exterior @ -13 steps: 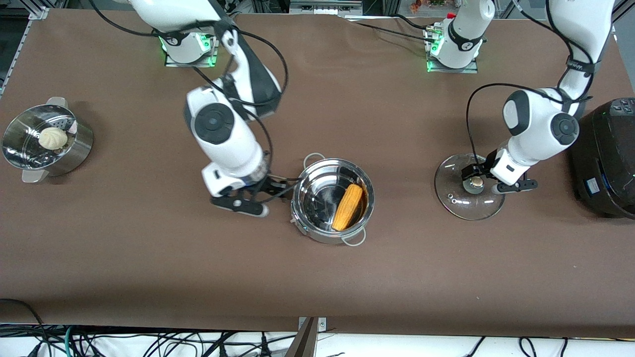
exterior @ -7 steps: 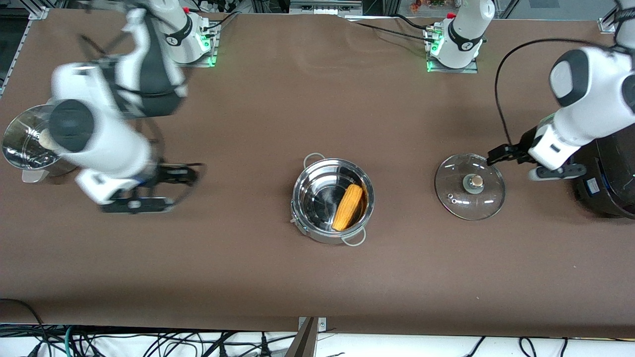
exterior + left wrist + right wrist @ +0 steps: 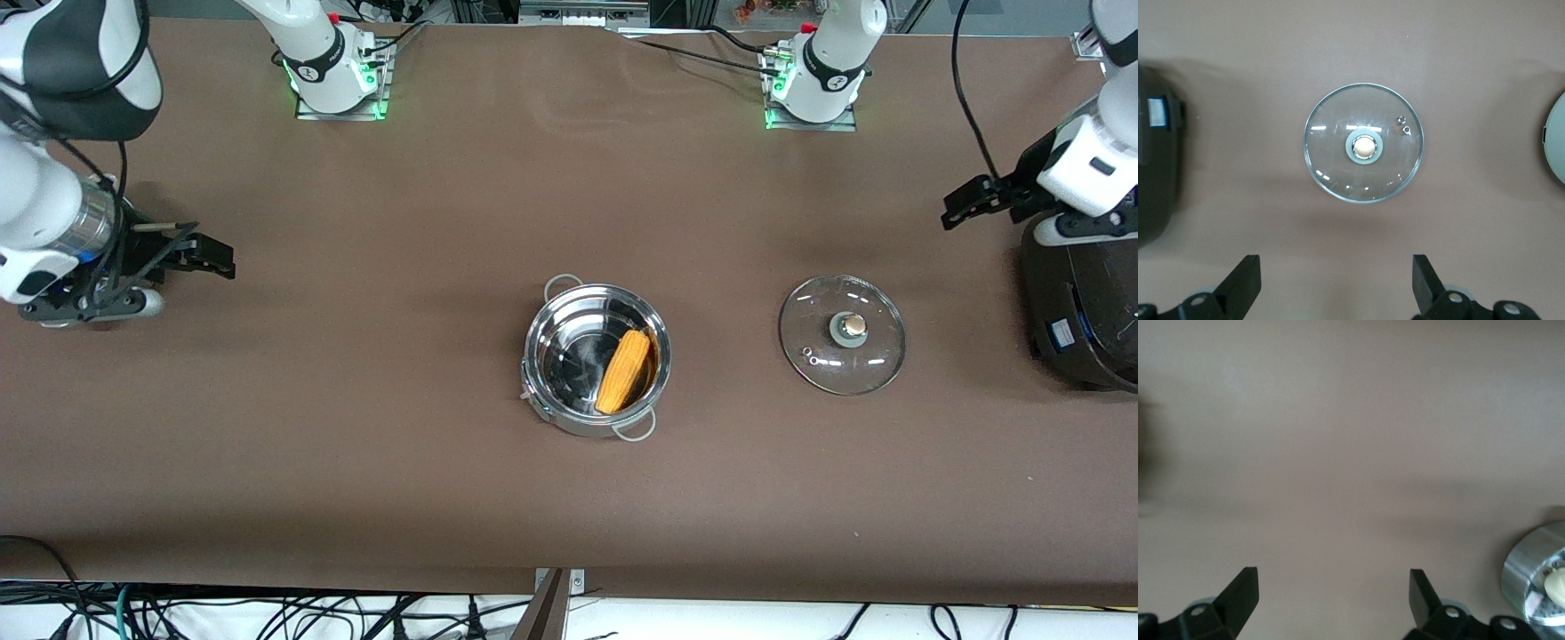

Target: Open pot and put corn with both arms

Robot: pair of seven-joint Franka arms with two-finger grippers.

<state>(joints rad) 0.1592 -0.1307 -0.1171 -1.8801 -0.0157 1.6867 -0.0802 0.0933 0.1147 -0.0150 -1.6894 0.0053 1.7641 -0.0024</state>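
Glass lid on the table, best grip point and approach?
Grip the tan knob at the centre of the glass lid, coming straight down from above. The lid lies flat, knob up, and its thin rim sits on the table, leaving little to pinch.

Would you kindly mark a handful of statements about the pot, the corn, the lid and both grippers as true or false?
1. The yellow-orange corn cob lies inside the shiny round steel pot. True.
2. The clear glass lid with a tan knob sits on the pot. False: it lies flat on the brown table, beside the pot toward the left arm's end.
3. The left gripper grips the lid's knob. False: it is up over the table, apart from the lid, fingers open and empty.
4. The right gripper is open and holds nothing. True.
5. The pot lies tipped on its side. False: it stands upright.
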